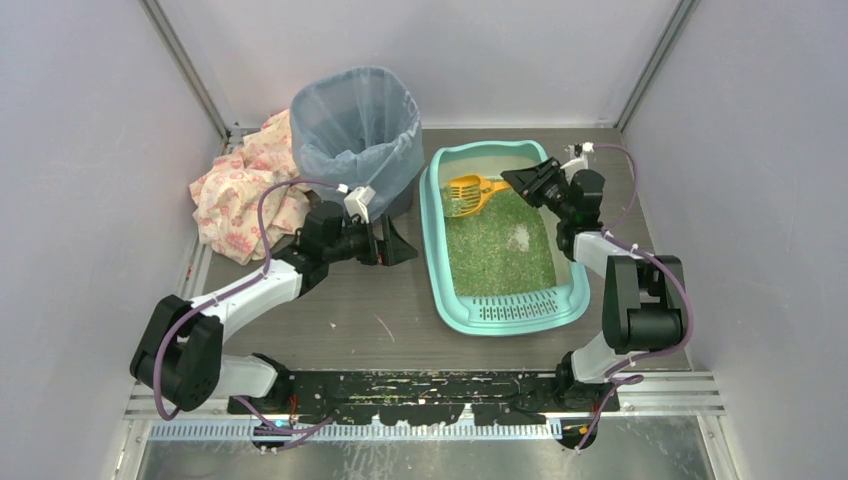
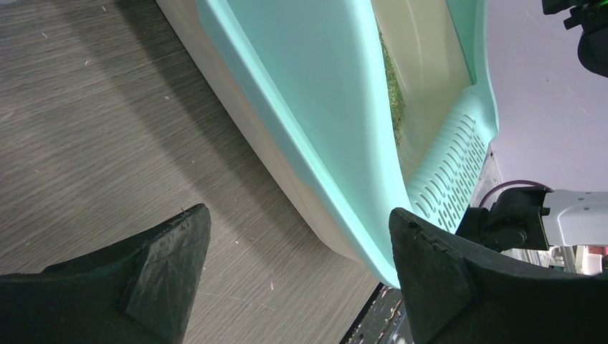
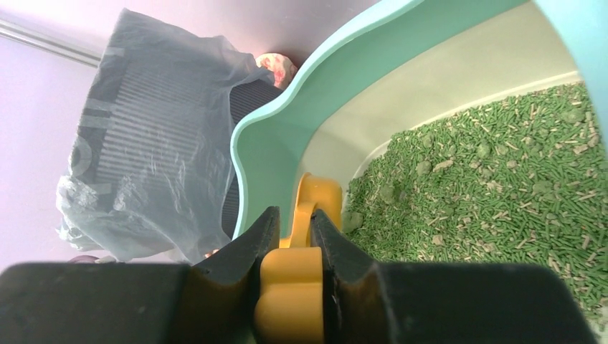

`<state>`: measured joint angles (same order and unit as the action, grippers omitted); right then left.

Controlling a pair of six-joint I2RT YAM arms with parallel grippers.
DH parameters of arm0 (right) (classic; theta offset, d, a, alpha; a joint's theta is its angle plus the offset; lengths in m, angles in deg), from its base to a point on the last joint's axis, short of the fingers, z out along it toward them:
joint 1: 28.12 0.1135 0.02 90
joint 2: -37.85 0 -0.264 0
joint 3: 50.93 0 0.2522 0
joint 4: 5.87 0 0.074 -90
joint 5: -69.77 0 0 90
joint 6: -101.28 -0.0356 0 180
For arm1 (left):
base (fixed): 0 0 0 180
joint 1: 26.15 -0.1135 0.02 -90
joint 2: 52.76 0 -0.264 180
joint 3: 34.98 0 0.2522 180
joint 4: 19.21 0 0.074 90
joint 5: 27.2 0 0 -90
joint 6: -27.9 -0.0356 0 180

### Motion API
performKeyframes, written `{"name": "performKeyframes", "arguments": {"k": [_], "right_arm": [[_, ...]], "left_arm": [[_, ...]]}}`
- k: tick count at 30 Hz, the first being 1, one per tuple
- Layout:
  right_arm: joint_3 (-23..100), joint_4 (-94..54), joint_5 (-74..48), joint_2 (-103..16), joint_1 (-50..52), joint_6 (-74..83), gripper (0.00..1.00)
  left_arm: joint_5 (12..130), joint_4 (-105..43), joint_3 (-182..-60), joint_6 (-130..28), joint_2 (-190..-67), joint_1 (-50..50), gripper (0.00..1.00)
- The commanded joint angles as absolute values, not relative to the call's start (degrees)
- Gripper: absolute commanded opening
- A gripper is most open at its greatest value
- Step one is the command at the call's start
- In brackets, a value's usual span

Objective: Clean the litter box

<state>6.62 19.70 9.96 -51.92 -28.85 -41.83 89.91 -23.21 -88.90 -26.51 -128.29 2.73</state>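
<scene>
The teal litter box [image 1: 445,285] lies at table centre-right, green litter [image 1: 495,245] inside, slotted grate step [image 1: 515,308] at the near end. My right gripper [image 1: 518,179] is over its far end, shut on the handle of the orange slotted scoop [image 1: 468,193], whose head rests over the litter at the far left corner. In the right wrist view the fingers [image 3: 247,244] clamp the orange handle [image 3: 290,297], with litter [image 3: 502,179] to the right. My left gripper [image 1: 405,245] is open and empty just left of the box's left wall [image 2: 301,107].
A blue-grey bag-lined round bin [image 1: 355,125] stands at the back, left of the box. A floral cloth [image 1: 240,190] lies beside it at far left. Grey walls enclose the table on three sides. Bits of litter lie on the front rail [image 1: 420,385].
</scene>
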Motion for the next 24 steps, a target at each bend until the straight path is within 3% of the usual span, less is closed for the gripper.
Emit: {"name": "performKeyframes", "arguments": {"k": [1,9,18,24], "right_arm": [[6.1,23.6,11.6,-48.6,-30.8,-42.6,0.01],[4.9,22.6,11.8,-46.3,-32.9,-42.1,0.01],[13.8,-4.9,-0.1,-41.7,-29.1,-21.7,0.01],[20.1,-10.7,-8.7,-46.6,-23.1,-15.0,0.01]], "left_arm": [[91.1,-19.7,-90.2,-26.3,-128.1,2.9,0.94],[91.2,-19.6,-90.3,-26.3,-128.4,2.9,0.94],[91.2,-19.5,-90.4,-26.2,-129.0,2.9,0.94],[91.0,-19.6,-90.5,-26.4,-129.1,2.9,0.94]]}}
